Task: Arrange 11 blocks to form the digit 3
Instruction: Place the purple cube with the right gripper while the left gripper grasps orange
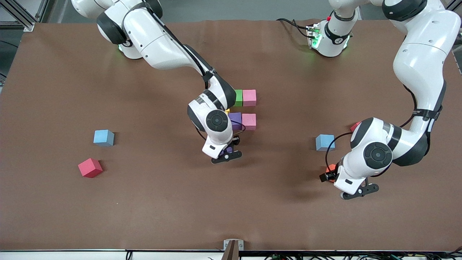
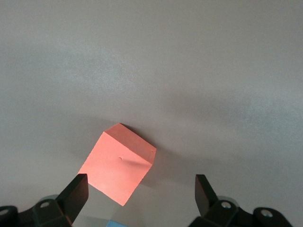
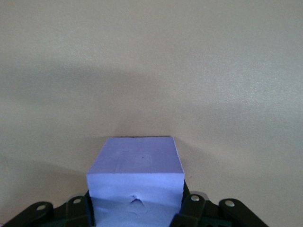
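Right pincer (image 3: 137, 208) clamped on purple cube (image 3: 136, 182), mostly hidden | left pincer (image 2: 139, 194) apart over orange cube (image 2: 118, 168)

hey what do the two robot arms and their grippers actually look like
Both arms are glossy white with rounded segments, dark grey joint bands and round black caps at the wrists. A thin black cable loops beside each wrist. The left gripper and right gripper have black fingers on black mounts with small screw holes.

Right gripper (image 1: 226, 151) sits just beside a purple block (image 1: 235, 120) — left gripper (image 1: 343, 180) hovers near a light blue block (image 1: 325, 142).
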Available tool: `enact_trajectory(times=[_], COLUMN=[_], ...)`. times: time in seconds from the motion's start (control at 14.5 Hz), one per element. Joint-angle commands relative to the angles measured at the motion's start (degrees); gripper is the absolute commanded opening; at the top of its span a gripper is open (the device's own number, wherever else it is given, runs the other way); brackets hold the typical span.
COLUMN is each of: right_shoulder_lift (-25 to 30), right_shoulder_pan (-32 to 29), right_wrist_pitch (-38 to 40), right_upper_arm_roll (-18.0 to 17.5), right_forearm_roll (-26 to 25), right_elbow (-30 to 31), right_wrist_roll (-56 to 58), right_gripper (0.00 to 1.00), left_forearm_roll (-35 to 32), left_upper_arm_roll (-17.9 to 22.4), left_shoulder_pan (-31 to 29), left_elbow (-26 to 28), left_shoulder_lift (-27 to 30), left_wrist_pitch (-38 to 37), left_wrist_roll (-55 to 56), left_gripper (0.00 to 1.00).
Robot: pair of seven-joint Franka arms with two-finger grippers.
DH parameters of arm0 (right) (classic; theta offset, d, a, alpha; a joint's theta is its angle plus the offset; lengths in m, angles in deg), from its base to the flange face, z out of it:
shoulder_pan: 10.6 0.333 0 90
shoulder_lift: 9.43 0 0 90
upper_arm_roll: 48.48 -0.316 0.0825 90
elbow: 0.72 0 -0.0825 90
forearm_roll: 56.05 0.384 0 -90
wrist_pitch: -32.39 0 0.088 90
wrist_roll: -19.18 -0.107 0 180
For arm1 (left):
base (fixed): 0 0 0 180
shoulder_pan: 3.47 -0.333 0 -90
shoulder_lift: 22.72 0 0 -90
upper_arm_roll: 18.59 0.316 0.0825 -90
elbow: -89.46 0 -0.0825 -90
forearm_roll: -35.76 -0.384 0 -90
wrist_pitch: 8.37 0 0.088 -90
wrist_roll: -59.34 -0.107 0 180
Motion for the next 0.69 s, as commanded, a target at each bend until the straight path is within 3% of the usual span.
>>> enact_trajectory(times=[0.0,0.21,0.48,0.62], right_shoulder_lift=[-1.95,-2.04,-2.12,-2.21], right_shoulder_pan=[-0.61,-0.69,-0.78,-0.78], right_wrist_pitch=[1.45,2.06,2.94,3.12], right_upper_arm_roll=[-0.01,-0.01,-0.01,-0.01], right_forearm_roll=[-0.45,-0.18,-0.18,-0.18], right_elbow=[-0.25,-0.25,-0.17,-0.17], right_wrist_roll=[-3.61,-4.59,-4.07,-4.07], right_gripper=[0.29,0.30,0.31,0.34], left_forearm_roll=[0.57,0.48,0.83,0.83], left_upper_arm_roll=[0.06,1.20,2.52,2.52], left_shoulder_pan=[0.03,0.03,-0.84,-1.02], left_elbow=[-0.57,-0.57,-0.57,-0.57], left_shoulder_lift=[-0.32,-0.76,-0.67,-0.94], left_wrist_pitch=[0.52,2.36,2.36,2.45], left_wrist_roll=[-1.75,-6.39,-23.33,-26.53], left_gripper=[0.99,0.99,0.97,0.97])
